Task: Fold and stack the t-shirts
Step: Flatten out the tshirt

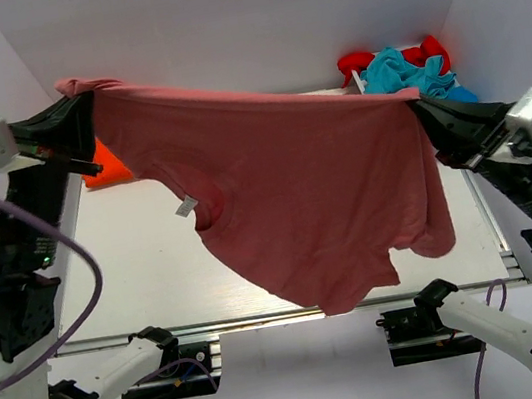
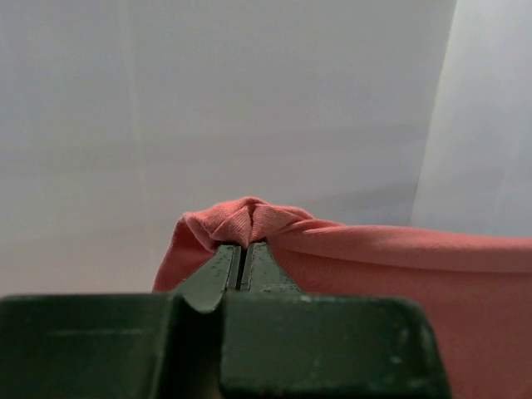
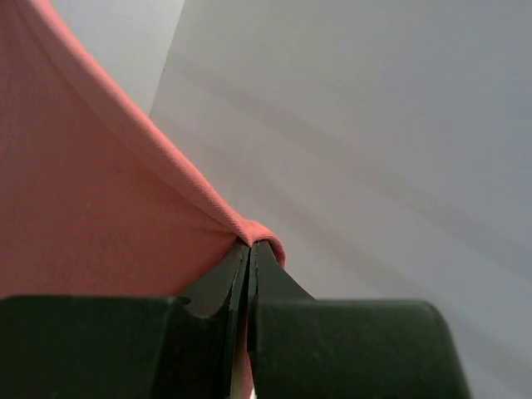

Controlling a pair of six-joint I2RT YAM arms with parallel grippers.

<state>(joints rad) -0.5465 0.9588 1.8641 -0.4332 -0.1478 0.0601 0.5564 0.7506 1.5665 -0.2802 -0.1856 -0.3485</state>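
The dusty pink-red t-shirt (image 1: 294,185) hangs stretched in the air between both arms, its white neck label (image 1: 185,207) facing me and its lower part drooping toward the table's front edge. My left gripper (image 1: 86,98) is shut on one corner of it at the upper left; the wrist view shows the cloth (image 2: 249,220) bunched over the closed tips (image 2: 243,247). My right gripper (image 1: 415,105) is shut on the other corner at the right, cloth (image 3: 125,208) pinched at its tips (image 3: 251,243). An orange shirt (image 1: 107,169) lies at the back left, partly hidden.
A pile of red (image 1: 358,63), teal (image 1: 398,72) and blue (image 1: 462,93) shirts lies in the back right corner. The white table (image 1: 136,271) has a metal rail along its front edge (image 1: 166,332). White walls stand behind and to both sides.
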